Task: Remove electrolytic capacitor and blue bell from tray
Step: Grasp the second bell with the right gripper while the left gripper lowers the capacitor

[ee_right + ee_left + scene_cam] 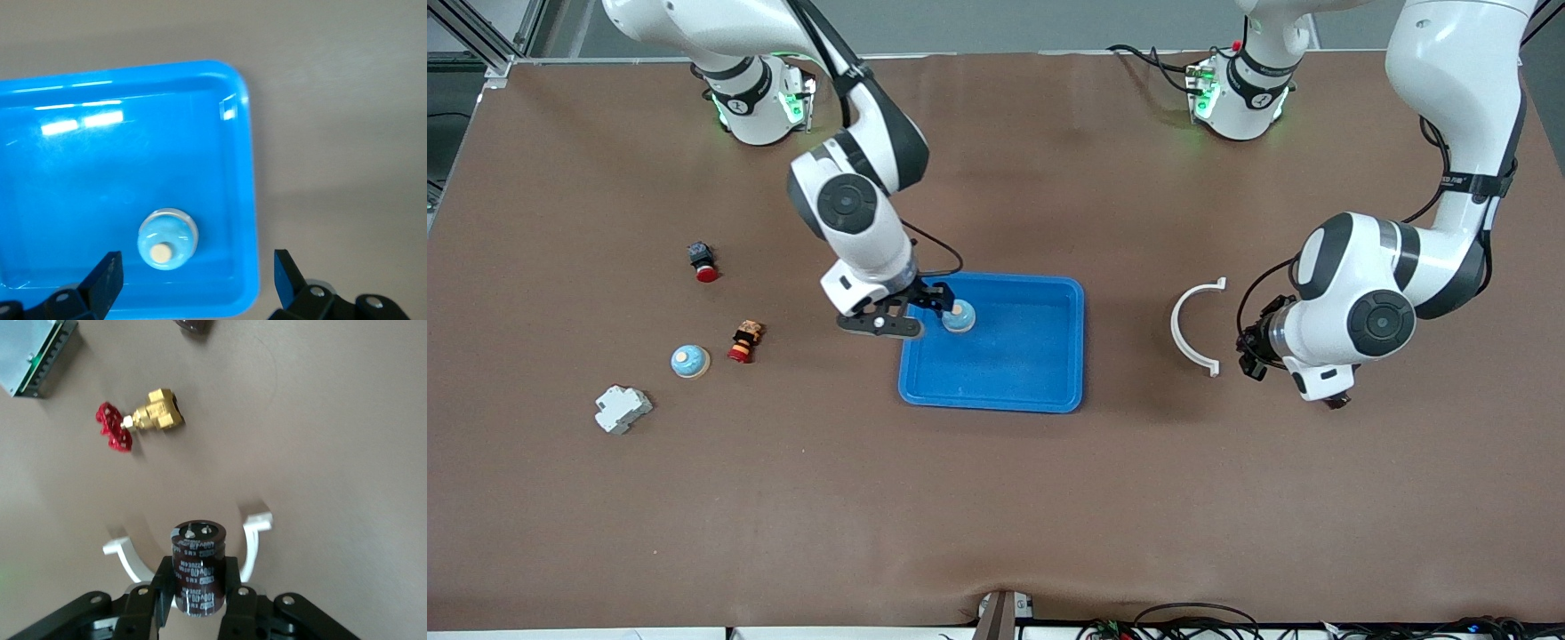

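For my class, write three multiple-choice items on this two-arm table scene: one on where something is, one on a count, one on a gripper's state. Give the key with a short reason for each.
1. Where is the bell under the right gripper?
A. in the blue tray
B. on the bare table beside the white clip
C. on the grey block

2. How many blue bells show in the front view?
A. one
B. two
C. four

3. What is the state of the left gripper?
A. open and empty
B. shut on a capacitor
C. shut on a bell

Key:
1 A: the bell sits on the floor of the blue tray, near a corner.
2 B: one in the tray, a second bell on the table toward the right arm's end.
3 B: its fingers clamp the dark capacitor over the white clip.
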### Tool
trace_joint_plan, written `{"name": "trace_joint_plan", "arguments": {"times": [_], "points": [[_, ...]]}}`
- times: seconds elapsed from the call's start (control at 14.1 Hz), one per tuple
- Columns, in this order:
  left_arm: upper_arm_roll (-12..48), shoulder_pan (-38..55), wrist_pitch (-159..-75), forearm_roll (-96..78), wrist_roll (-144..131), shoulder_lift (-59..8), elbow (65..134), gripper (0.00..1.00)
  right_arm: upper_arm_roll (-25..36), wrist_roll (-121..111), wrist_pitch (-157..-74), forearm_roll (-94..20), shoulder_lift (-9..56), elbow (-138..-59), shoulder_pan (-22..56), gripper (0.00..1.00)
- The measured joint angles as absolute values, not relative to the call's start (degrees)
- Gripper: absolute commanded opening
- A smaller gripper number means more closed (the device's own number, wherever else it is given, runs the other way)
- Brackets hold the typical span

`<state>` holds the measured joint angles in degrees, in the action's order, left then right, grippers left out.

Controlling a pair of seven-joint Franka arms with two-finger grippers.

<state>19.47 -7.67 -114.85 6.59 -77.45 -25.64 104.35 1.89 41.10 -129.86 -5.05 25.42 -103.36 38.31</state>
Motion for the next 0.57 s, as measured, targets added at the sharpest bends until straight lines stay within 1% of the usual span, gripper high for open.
{"name": "trace_joint_plan", "arguments": {"times": [0.21, 0.5, 0.57], "points": [[19.5, -10.5, -120.09, 6.58, -75.06, -25.71, 108.75, 0.0, 1.9, 41.14, -129.86, -5.75, 29.42, -100.56, 39.23, 1.0], [19.52, -11.01, -127.31, 6.56, -74.91, -26.37, 113.69, 0.0, 1.68, 40.62, -130.06, -5.98, 31.81, -99.94, 39.23, 1.0], [19.52, -11.01, -128.42, 6.55, -74.91, -26.67, 114.43, 0.03, 1.38, 40.47, -130.69, -6.58, 32.35, -99.93, 39.24, 1.0]]}}
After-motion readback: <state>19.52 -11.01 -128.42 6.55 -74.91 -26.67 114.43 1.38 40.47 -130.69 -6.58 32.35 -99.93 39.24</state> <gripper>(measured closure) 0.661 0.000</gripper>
